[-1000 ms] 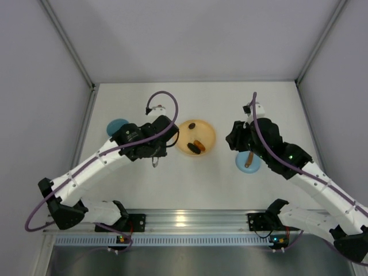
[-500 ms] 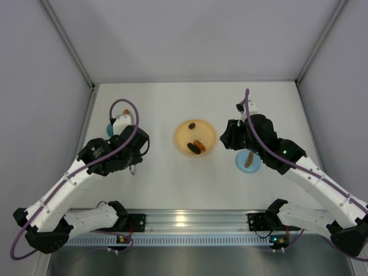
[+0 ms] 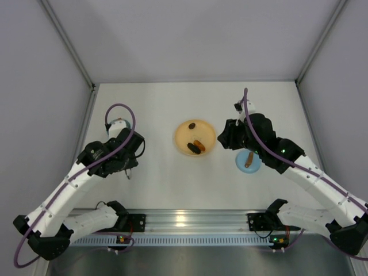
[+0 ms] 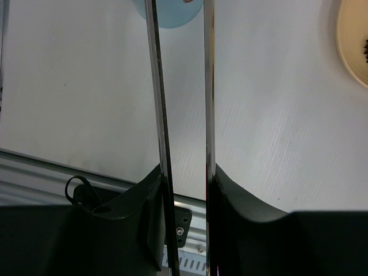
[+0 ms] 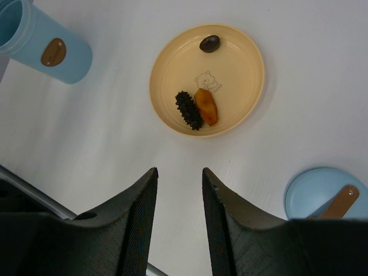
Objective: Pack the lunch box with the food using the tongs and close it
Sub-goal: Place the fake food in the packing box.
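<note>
The light blue lunch box (image 5: 46, 43) stands open at the left; in the top view my left arm hides it. My left gripper (image 4: 185, 172) is shut on the silver tongs (image 4: 158, 103), whose two arms run up over the tub (image 4: 172, 14) and out of the frame, tips unseen. The food lies on the orange plate (image 3: 183, 133): a dark brown piece (image 5: 210, 43), a black spiky piece (image 5: 188, 110) and an orange piece (image 5: 206, 107). The blue lid (image 3: 244, 165) with its brown knob lies to the plate's right. My right gripper (image 5: 179, 171) hangs open and empty, near the plate.
Grey walls close in the white table on the left, back and right. An aluminium rail (image 3: 190, 218) carrying both arm bases runs along the near edge. The plate's rim (image 4: 353, 40) shows at the right edge of the left wrist view.
My left arm has swung from beside the plate to the left, over the lunch box, still holding the tongs. The right arm has shifted only slightly.
</note>
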